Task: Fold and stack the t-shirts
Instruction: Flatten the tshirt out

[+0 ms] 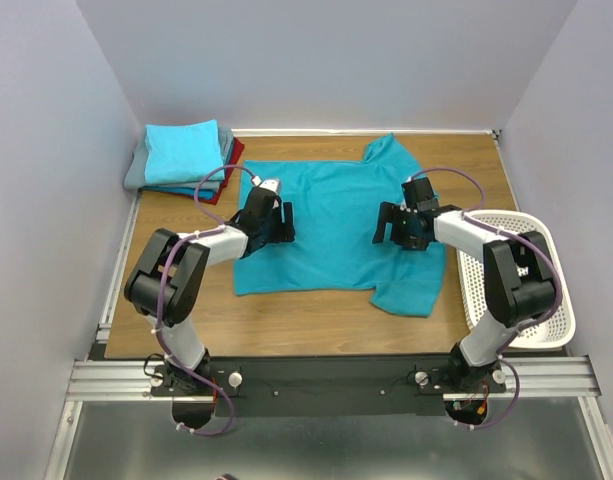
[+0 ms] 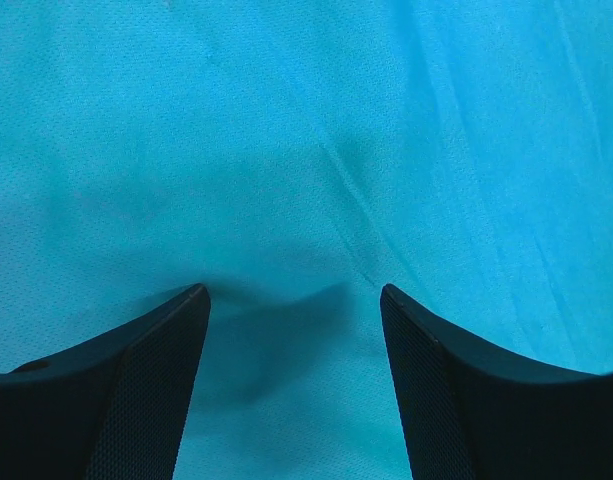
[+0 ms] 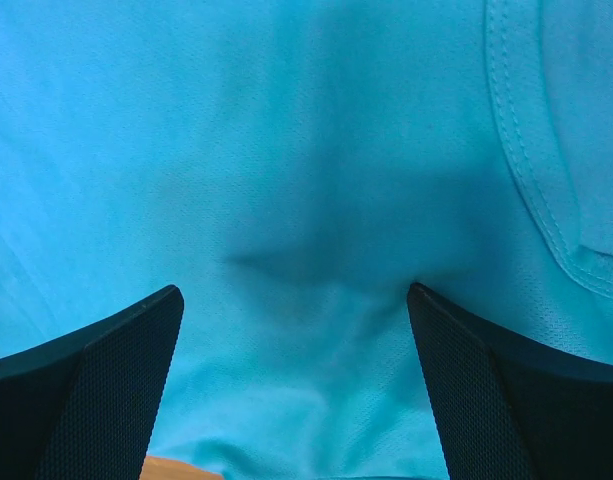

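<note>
Folding of the teal t-shirt (image 1: 331, 225) is judged to be the step in hand, since both arms are set low upon it. The shirt is spread flat near the middle of the tabletop (image 1: 316, 320), with one sleeve pointing toward the far edge and the other lying toward the near right.

The left pincer (image 1: 284, 222) is placed over the shirt's left part and the right pincer (image 1: 384, 225) over its right part, the two facing each other across the cloth. In both wrist views the jaws are seen spread wide, with only smooth fabric between them and nothing gripped. The fingertips (image 2: 191, 300) appear to touch or press the cloth, where a shallow dent and shadow are visible. A stitched seam (image 3: 531, 160) is seen just beside the right pincer.

For the next move, a pinch of cloth would likely have to be gathered by each pincer, and both lifted together so that the fold is laid evenly.

A stack of folded t-shirts (image 1: 181, 155) lies at the far left corner, close beside the spread shirt. A white basket (image 1: 486, 280) stands at the right edge.
</note>
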### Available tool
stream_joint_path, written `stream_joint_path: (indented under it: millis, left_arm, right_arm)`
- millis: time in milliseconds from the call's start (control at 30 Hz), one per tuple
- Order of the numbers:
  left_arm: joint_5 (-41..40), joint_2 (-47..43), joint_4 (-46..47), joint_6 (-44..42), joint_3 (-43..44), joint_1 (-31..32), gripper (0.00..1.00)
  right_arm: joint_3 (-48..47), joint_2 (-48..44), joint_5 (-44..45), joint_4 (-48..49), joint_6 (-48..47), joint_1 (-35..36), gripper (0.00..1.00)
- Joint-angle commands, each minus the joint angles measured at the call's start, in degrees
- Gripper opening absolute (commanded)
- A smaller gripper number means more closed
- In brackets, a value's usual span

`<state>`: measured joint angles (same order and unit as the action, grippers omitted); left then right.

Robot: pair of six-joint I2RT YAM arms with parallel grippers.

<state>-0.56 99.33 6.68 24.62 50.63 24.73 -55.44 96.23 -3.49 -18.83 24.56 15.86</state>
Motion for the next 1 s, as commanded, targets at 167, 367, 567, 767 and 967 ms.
stream_joint_path:
  millis: [167,367,567,767,967]
  left_arm:
    - [4.25,8.77,-3.42,-4.05,7.54,-3.02,0.77]
    - [3.81,12.29,-6.59,-6.16,16.07,-3.46,0.77]
    - [1.53,8.17,-10.37,-6.52,21.17,-3.37,0.77]
    - [-6.64,-6.14,-11.42,-4.15,13.02,-3.29,0.77]
    - [-15.78,-21.44,-14.76,3.66,-3.33,-3.37,0.70]
  right_arm:
    - [-7.22,10.82,1.82,0.02,0.76,0.14,1.00]
    - [-13.10,14.34,0.94,-0.15,0.06,0.14,1.00]
    - [-16.54,12.76,-0.73,-0.42,-1.62,0.05,1.00]
    - [-14.26,7.41,-0.73,-0.59,-1.79,0.14,1.00]
    - [-9.08,-0.33,-1.52,-0.68,-1.35,0.05,1.00]
